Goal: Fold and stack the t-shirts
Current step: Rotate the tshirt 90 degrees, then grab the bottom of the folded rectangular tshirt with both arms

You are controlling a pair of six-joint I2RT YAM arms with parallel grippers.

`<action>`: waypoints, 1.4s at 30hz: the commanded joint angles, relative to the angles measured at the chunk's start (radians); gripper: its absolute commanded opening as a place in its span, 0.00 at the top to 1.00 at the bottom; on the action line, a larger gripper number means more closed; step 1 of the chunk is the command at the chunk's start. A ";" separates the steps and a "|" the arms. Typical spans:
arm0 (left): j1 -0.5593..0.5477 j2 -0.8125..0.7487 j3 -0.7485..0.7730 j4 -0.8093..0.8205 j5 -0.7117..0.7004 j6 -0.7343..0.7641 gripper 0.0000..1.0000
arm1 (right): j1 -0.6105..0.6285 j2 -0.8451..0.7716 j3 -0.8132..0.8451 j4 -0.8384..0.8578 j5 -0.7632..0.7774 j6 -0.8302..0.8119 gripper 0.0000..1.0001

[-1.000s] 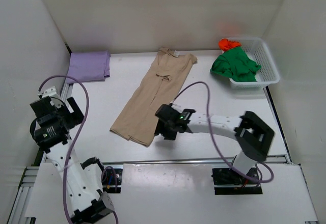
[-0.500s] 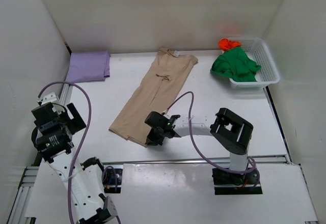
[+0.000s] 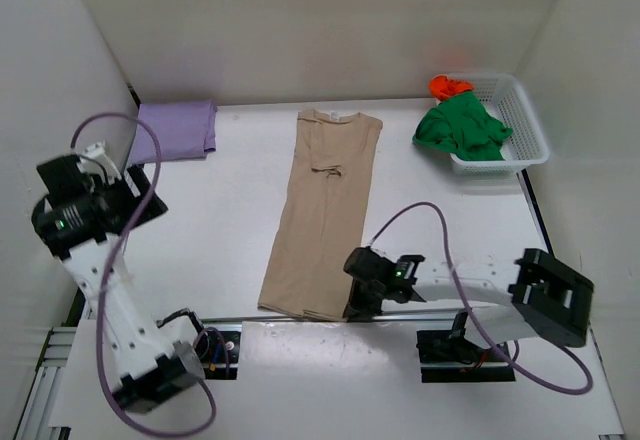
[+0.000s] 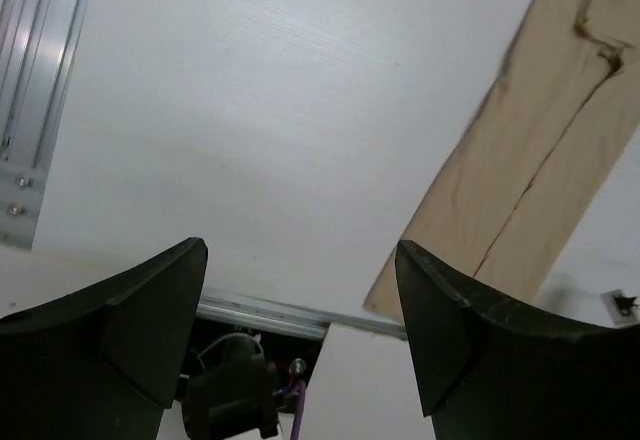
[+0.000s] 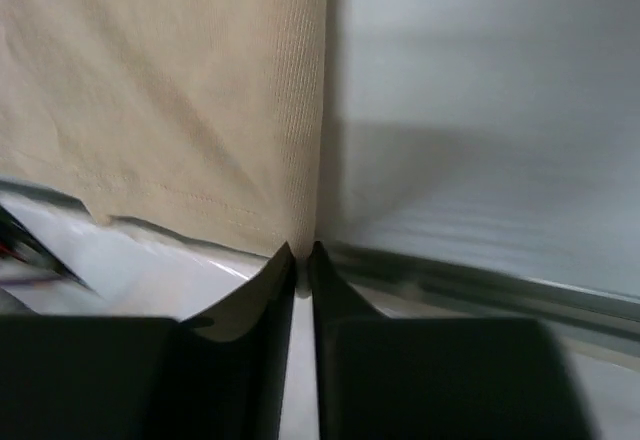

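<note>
The beige t-shirt lies as a long narrow folded strip down the table's middle, collar at the far end; it also shows in the left wrist view and the right wrist view. My right gripper is starting to open at its near right hem corner at the table's front edge. My left gripper is open and empty, raised at the left. The lilac t-shirt lies folded at the back left. The green t-shirt and orange-red t-shirt sit crumpled in the basket.
A white mesh basket stands at the back right. An aluminium rail runs along the table's front edge, with a cable mount below it. White walls close in the left, back and right sides.
My right gripper has pulled the beige shirt's near end toward the front edge and rightward, straightening the strip from slanted to nearly square with the table. My left arm has risen.
</note>
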 commanded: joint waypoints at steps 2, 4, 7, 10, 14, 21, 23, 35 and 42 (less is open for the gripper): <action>-0.085 0.242 0.217 -0.057 0.047 0.004 0.17 | -0.026 -0.147 -0.055 -0.092 -0.030 -0.102 0.72; -0.401 0.399 0.269 -0.057 -0.136 0.004 0.19 | -0.046 -0.222 -0.074 -0.117 -0.030 -0.126 0.56; -0.719 0.512 0.270 -0.057 -0.175 0.004 0.17 | -0.105 -0.297 -0.089 -0.126 -0.069 -0.157 0.46; -0.864 0.562 0.126 -0.042 0.033 0.004 0.14 | -0.142 -0.322 -0.098 -0.143 -0.079 -0.197 0.44; -0.946 0.511 -0.232 0.191 0.077 0.004 0.17 | -0.151 -0.322 -0.098 -0.143 -0.079 -0.216 0.44; -0.986 0.544 -0.390 0.368 0.144 0.004 0.18 | -0.137 -0.278 -0.078 -0.108 -0.079 -0.099 0.44; -1.020 0.617 -0.378 0.372 0.061 0.004 0.18 | -0.125 -0.253 -0.078 -0.088 -0.079 -0.087 0.44; -0.931 0.748 -0.495 0.373 0.434 0.004 0.13 | -0.096 -0.182 -0.069 -0.043 -0.025 -0.039 0.46; -0.952 0.689 -0.639 0.481 0.313 0.004 0.13 | -0.063 -0.162 -0.101 0.004 -0.011 -0.010 0.47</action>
